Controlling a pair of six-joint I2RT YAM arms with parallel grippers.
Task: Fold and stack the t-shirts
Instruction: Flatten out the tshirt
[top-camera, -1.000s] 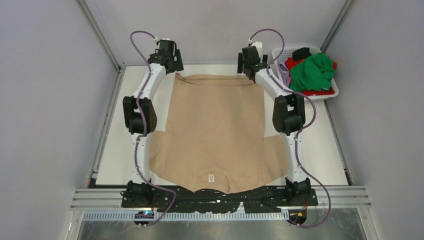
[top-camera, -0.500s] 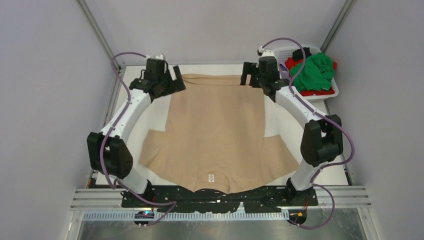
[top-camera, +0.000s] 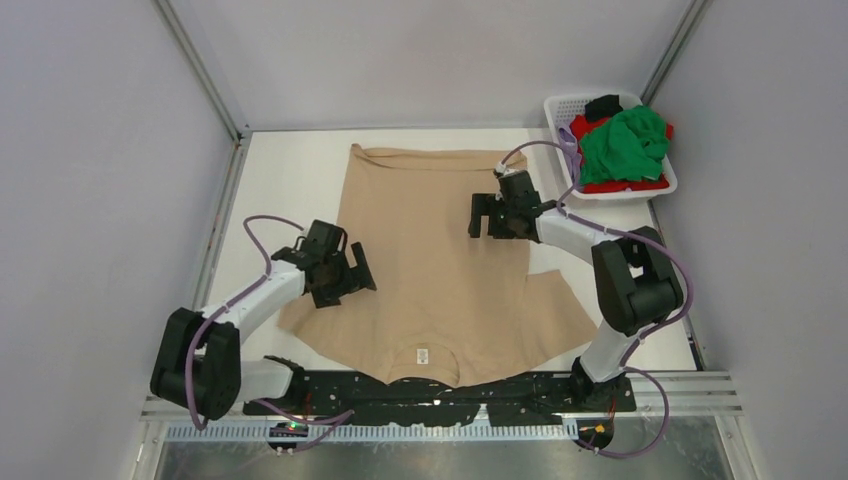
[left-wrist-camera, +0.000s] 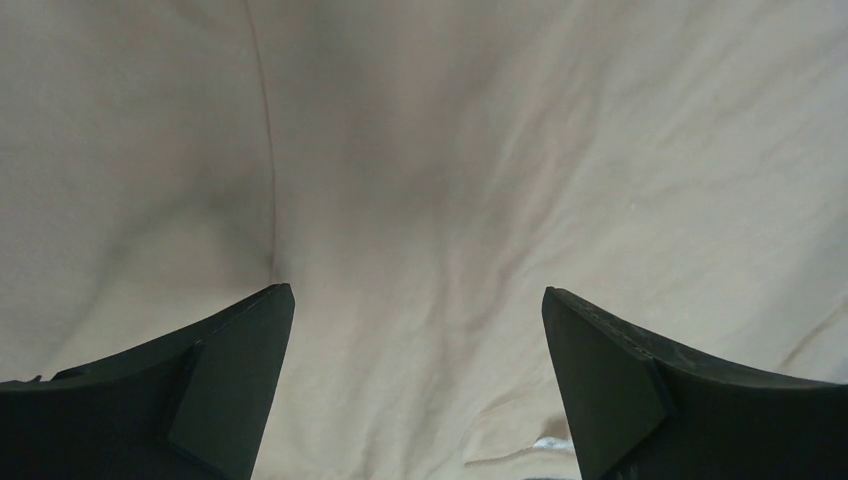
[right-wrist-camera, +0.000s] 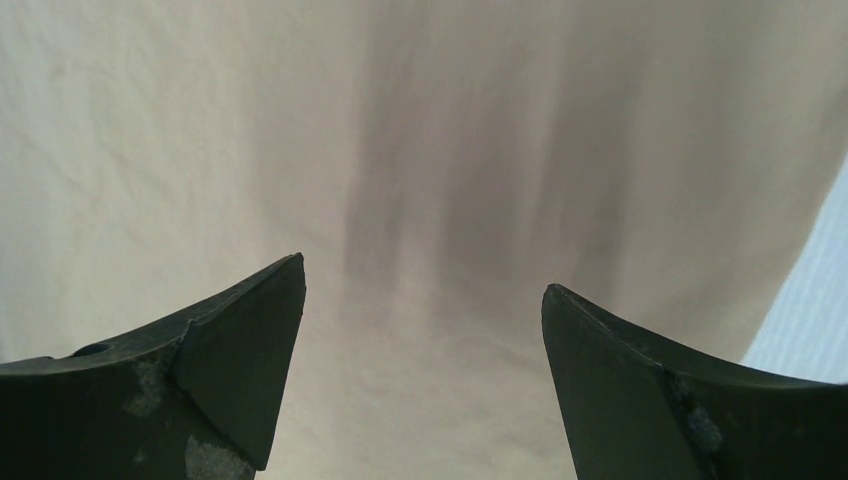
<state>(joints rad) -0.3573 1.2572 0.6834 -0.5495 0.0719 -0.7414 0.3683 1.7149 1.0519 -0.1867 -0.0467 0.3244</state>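
A beige t-shirt lies spread flat on the white table, collar and tag at the near edge, hem at the far side. My left gripper is open and empty, low over the shirt's left side by the sleeve. In the left wrist view the gripper has only wrinkled beige cloth between its fingers. My right gripper is open and empty over the shirt's right side. In the right wrist view the gripper hovers over smooth beige cloth.
A white mesh basket stands at the far right corner, holding a green shirt on top of red, black and lilac cloth. Grey walls close in both sides and the back.
Both arms have drawn back from the shirt's far hem corners toward me. The left gripper now sits by the left sleeve, the right over the right side. The shirt stays flat.
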